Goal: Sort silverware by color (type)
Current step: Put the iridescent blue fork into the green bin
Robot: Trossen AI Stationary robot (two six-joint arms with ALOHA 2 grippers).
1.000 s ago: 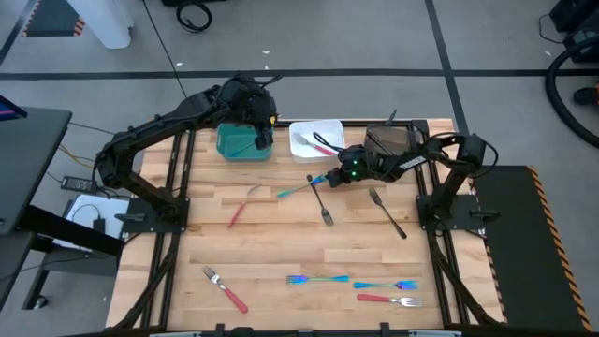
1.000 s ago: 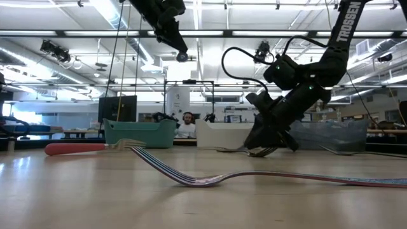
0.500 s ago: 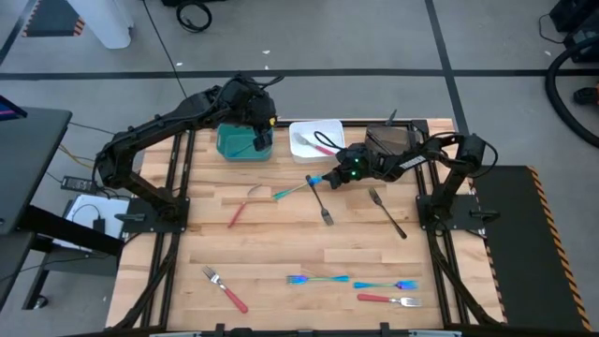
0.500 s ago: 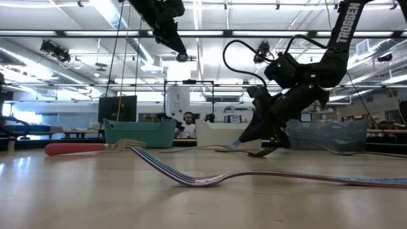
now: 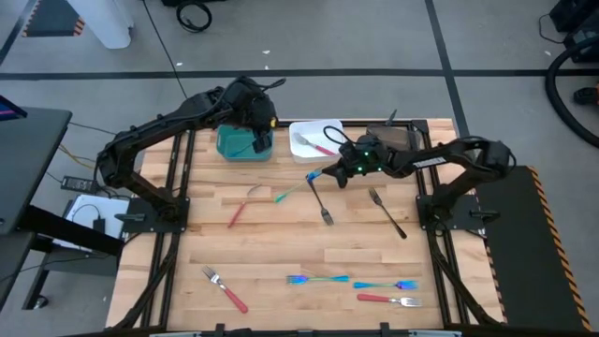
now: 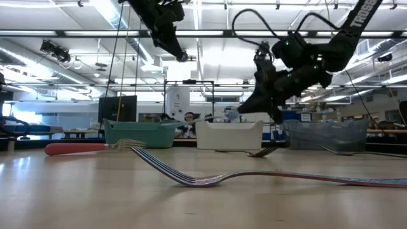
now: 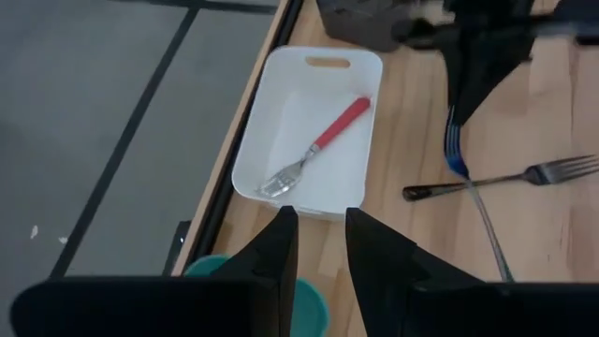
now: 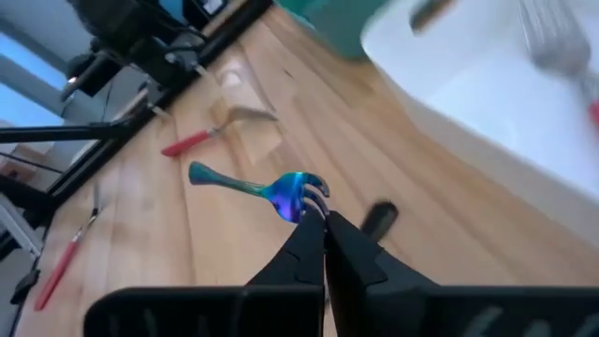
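My right gripper (image 5: 324,174) (image 8: 318,221) is shut on an iridescent blue-teal fork (image 5: 295,187) (image 7: 475,201) and hangs over the table's middle, near the white bin (image 5: 304,126). In the low view it (image 6: 243,109) is well above the tabletop. My left gripper (image 5: 259,139) (image 7: 321,229) stands open over the teal bin (image 5: 239,145), with nothing between its fingers. A red-handled fork (image 7: 314,150) lies in the white bin. Other forks lie flat on the wood: dark ones (image 5: 321,198) (image 5: 387,211), red ones (image 5: 241,206) (image 5: 225,288) (image 5: 388,300) and blue-teal ones (image 5: 318,278) (image 5: 386,284). My right gripper pinches the blue-teal fork's tine end (image 8: 304,198) between its two fingertips. The fingers come from the table's right side, slanting downward. The handle (image 8: 211,176) slants away from the fingers toward the table's near left. Whether its free end touches the wood I cannot tell.
A dark bin (image 5: 393,139) stands to the right of the white one, along the far edge. A striped fork (image 6: 191,178) lies close in front of the low camera. Bare wood lies between the bins and the forks at the near edge.
My right gripper has taken hold of the blue-teal fork by its tine end, risen from the table and rolled. The fork's tine end has come up off the wood with it, and the handle trails below.
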